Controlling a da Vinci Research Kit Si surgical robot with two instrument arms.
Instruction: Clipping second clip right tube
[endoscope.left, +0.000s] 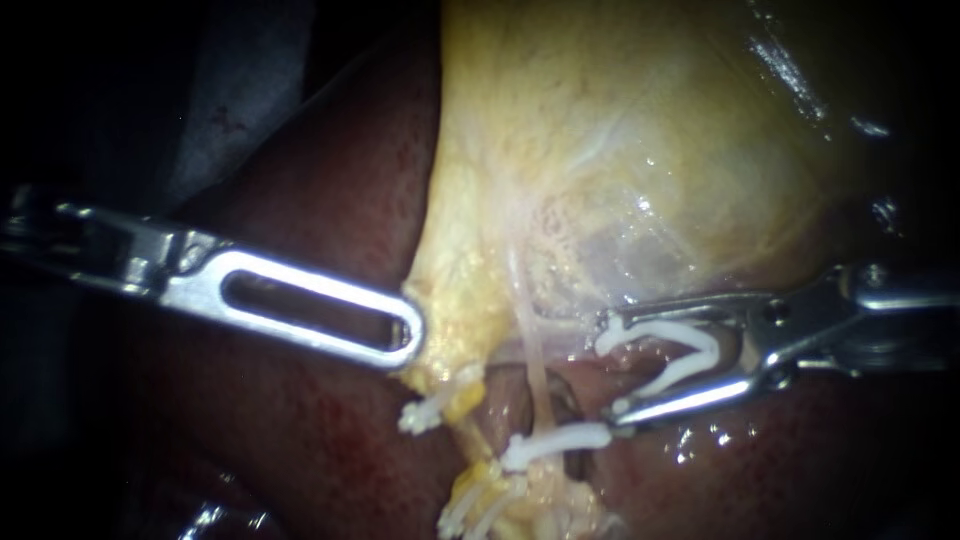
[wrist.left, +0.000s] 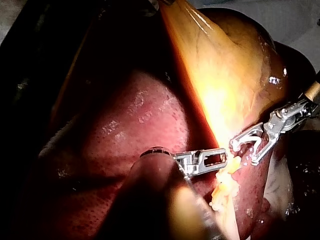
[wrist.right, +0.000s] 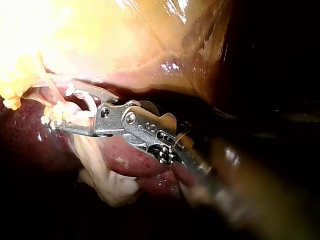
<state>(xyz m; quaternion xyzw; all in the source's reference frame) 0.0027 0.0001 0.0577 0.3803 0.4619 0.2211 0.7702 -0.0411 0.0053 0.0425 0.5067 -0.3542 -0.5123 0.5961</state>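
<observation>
Endoscope: the left instrument reaches in almost level, dipping a little toward its tip. Its jaws are pressed together on the yellow edge of the gallbladder, pinching it over the liver. The right instrument comes in level from the right, jaws spread wide and gripping the open clip, one leg against each jaw. That clip lies on its side, long axis along the jaws. Its mouth points left at the right tube, just beside it, not around it. The tube runs up and down, and lower on it a closed clip sits crosswise.

Left wrist: the left instrument stretches out over the liver, jaws closed at the gallbladder's edge. Just ahead, the right instrument faces it, the white clip's mouth turned toward it.

Right wrist: the right instrument extends over the liver, jaws apart. The open clip is seated between them, mouth pointing ahead at the pale strands under the gallbladder.
</observation>
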